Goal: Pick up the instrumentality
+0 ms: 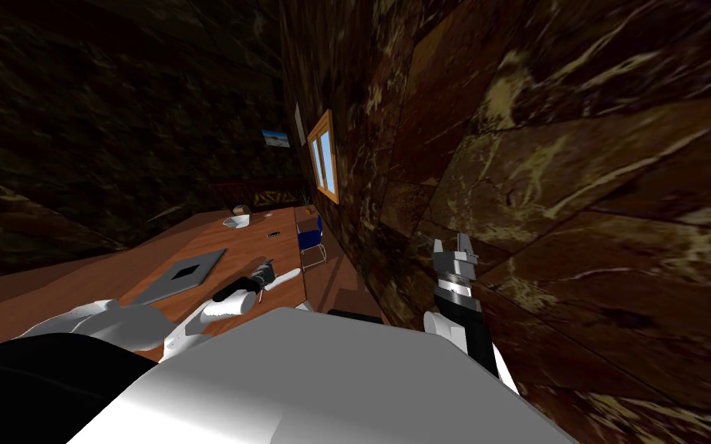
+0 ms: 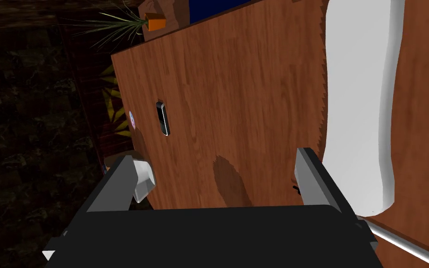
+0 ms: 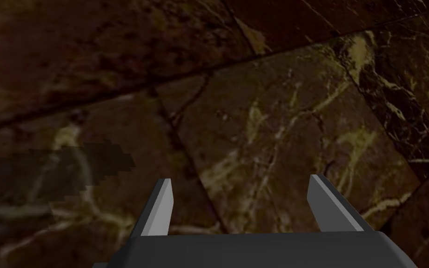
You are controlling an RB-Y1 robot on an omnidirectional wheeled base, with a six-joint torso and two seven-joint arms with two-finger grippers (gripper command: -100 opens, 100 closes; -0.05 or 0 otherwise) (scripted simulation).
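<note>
Fingers of our left gripper [image 2: 213, 156] stand spread and empty over the wooden table [image 2: 255, 93]. The small dark device [image 2: 162, 118] lies ahead on it, well apart. A long white object [image 2: 362, 107] sits just beside one finger. Our right gripper [image 3: 240, 179], raised at our right, is spread too, holding nothing.

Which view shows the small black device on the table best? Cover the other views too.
The left wrist view: the small black device lies on the wooden table, ahead of the open left gripper, its outline plain. The head view gives it as a tiny dark speck. The right gripper faces a wall instead.
</note>
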